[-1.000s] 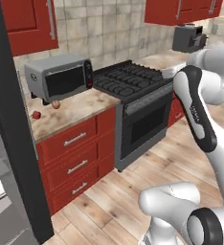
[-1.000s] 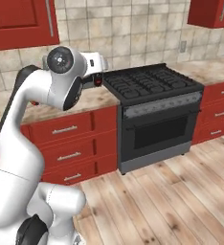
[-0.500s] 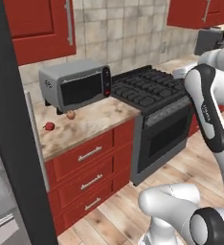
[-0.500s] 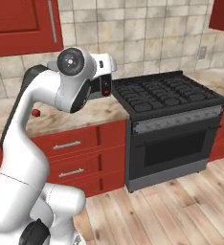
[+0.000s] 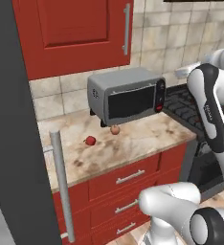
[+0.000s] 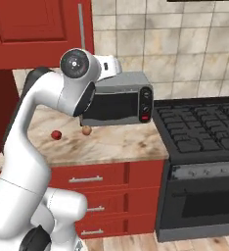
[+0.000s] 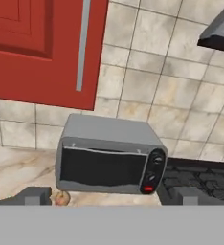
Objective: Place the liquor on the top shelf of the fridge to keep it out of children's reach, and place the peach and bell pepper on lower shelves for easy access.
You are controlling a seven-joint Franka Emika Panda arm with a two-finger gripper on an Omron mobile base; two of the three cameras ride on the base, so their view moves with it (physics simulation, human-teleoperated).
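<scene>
Lying on the tabletop [image 5: 133,143] in front of the toaster oven [image 5: 126,94], the peach [image 5: 115,129] sits near the pepper [image 5: 90,140], apart from it. The pincer [image 7: 109,196] is spread wide, holding nothing, facing the oven. The fridge [image 5: 18,143] door edge stands at left beside the tabletop.

My counter [image 5: 133,139] looks like mottled polished stone (matt tiles behind), the toaster oven [image 5: 126,95] brushed grey metal, cabinet doors [image 5: 75,28] smooth red.
</scene>
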